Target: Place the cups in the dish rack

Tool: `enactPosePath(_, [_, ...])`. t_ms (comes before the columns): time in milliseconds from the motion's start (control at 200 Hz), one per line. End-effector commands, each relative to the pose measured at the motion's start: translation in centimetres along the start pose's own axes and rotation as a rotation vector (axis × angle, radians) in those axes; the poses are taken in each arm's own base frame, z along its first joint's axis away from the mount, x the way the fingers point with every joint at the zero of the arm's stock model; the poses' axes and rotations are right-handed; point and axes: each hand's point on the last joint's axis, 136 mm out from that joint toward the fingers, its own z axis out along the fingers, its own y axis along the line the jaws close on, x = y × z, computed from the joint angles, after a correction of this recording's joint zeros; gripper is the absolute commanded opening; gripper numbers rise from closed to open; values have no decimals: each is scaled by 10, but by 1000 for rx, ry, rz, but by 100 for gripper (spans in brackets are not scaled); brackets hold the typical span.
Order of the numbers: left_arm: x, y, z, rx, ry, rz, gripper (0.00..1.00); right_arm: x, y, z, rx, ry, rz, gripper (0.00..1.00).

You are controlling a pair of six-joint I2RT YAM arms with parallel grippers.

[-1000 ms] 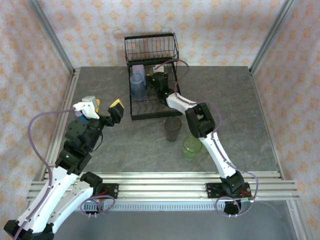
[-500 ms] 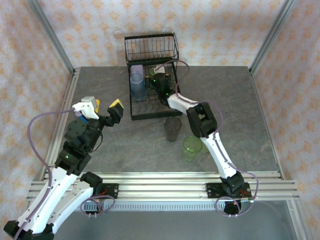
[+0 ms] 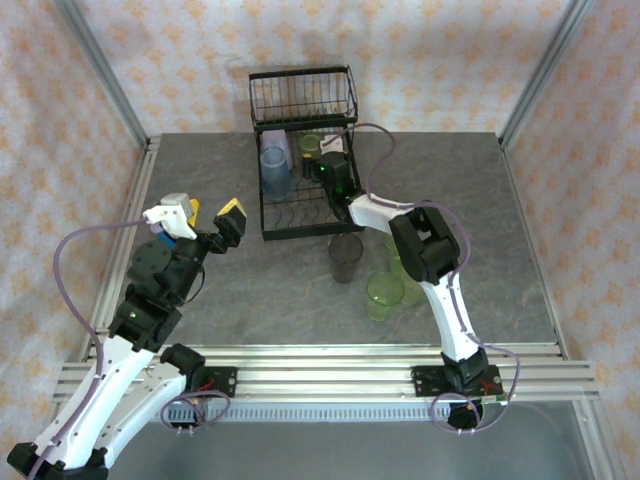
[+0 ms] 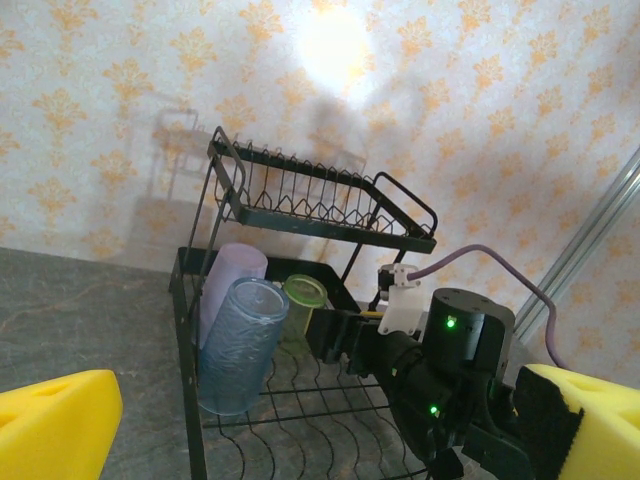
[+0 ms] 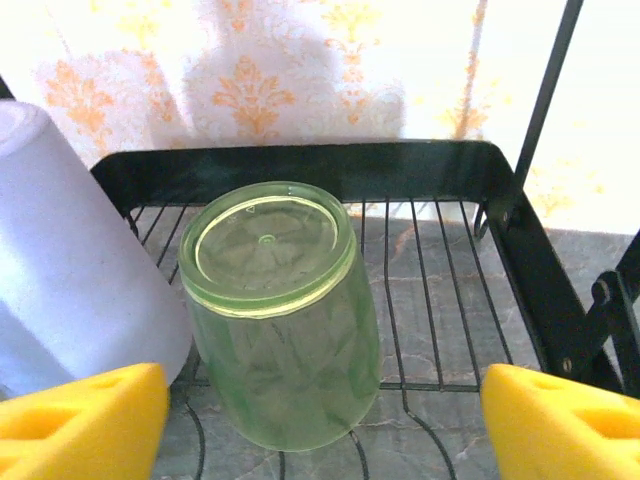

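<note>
Near left: left pincer (image 3: 205, 214) gaping, empty. Midway on the surface (image 3: 250, 290): green cups (image 3: 383, 292), smoky grey cup (image 3: 346, 256). Beyond, in the dish rack (image 5: 300, 165): right pincer (image 5: 320, 425) parted, gripping nothing, around upturned green cup (image 5: 275, 310) beside lavender cup (image 4: 235, 275) and blue cup (image 4: 240, 345).

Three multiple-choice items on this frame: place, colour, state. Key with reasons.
1. The dark grey cup stands: A on the table, before the rack; B inside the rack; C in a gripper.
2. The cup ahead of the right gripper is: A black; B green; C red.
3. The left gripper is: A shut on a cup; B shut on the rack; C open, empty.
Key: A, bare table under it; B, its wall looks green; C, fingers spread, nothing between.
</note>
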Motion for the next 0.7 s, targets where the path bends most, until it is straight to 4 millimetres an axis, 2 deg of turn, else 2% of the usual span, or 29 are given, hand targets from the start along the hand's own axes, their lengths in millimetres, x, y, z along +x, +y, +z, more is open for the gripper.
enactPosePath(0, [1,0,-2,3,0,-13,99,-4,1,-1,11,-14,6,71])
enactPosePath(65, [1,0,-3,3,1,-13,99,0,-1,2,18,-7,10,64])
enactPosePath(170, [0,1,-4,1,-2,-13,100,9,-5,11,24,14,33,60])
enactPosePath(345, [0,3,-6,-7,-3,-8,99,10,-3,23,12,27,41,56])
enactPosePath(696, [-1,3,-7,-13,1,4,99,6,-4,53,21,5,52,56])
